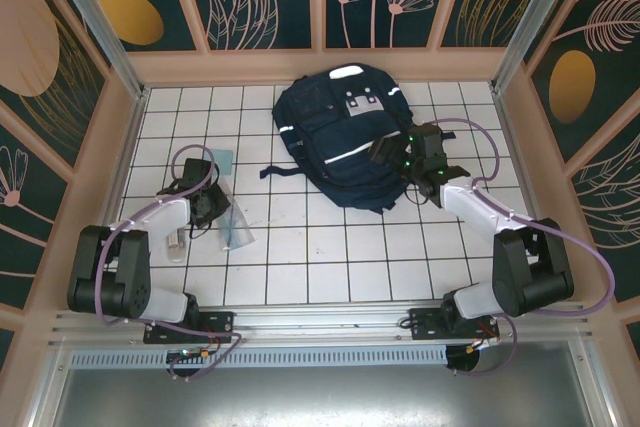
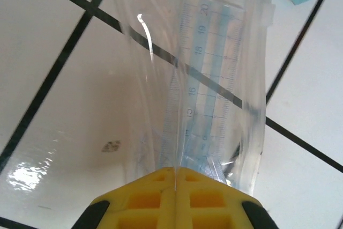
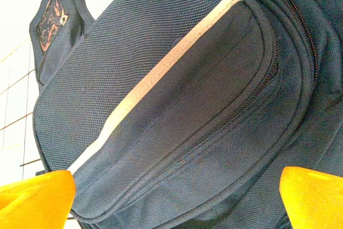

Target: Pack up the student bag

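The backpack (image 1: 335, 137) is a large bag of coarse woven navy cloth, rounded and plump, with thin pale stripes and light patches on its front. It lies flat at the far middle of the glossy white tiled table (image 1: 330, 257), with one thin dark strap (image 1: 280, 169) trailing out to its left. The right gripper (image 1: 392, 154) is at the bag's right side with its jaws spread wide and nothing between them. In the right wrist view the gripper (image 3: 171, 202) faces the backpack (image 3: 177, 105) up close, its yellow pads (image 3: 32, 197) at the two lower corners, and a curved zipped pocket with a pale stripe spans the gap; whether the pads touch the cloth cannot be told. The left gripper (image 1: 213, 209) is well apart from the bag, on the left of the table. Its yellow fingers (image 2: 175, 178) are pinched together on the end of a clear, crinkly plastic pouch (image 2: 214, 52) that holds a see-through blue ruler (image 2: 206, 79). The pouch (image 1: 237, 227) lies on the tiles, and a flat teal sheet (image 1: 223, 161) sits just beyond it, to the left of the bag. A small pale object (image 1: 176, 242) lies beside the left arm, too small to identify.
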